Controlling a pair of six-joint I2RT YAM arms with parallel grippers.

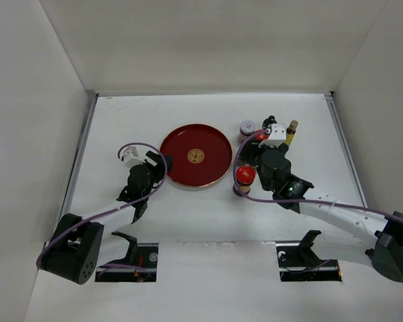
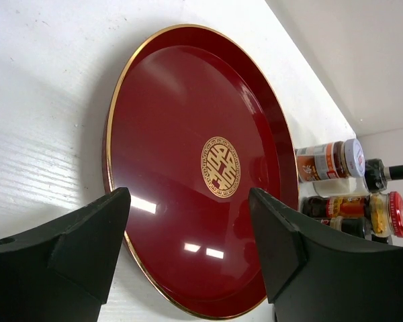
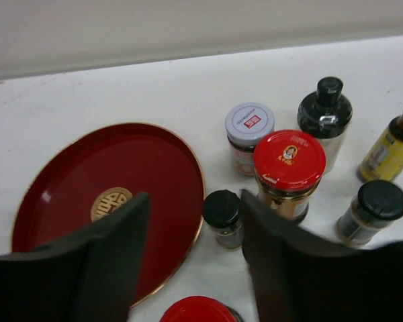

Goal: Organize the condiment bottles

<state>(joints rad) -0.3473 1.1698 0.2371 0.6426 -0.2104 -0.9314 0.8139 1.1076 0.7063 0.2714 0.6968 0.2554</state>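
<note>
The condiment bottles stand clustered right of the round red tray. In the right wrist view I see a white-lidded jar, a red-capped amber jar, a tiny black-capped jar, a black-capped bottle, a slim yellow bottle, another black-capped jar and a second red cap at the bottom edge. My right gripper is open and empty above the tiny black-capped jar. My left gripper is open and empty at the tray's left rim.
The tray is empty, with a gold emblem at its centre. White walls close in the table on the left, right and back. In the top view my right arm stretches across the near right of the table.
</note>
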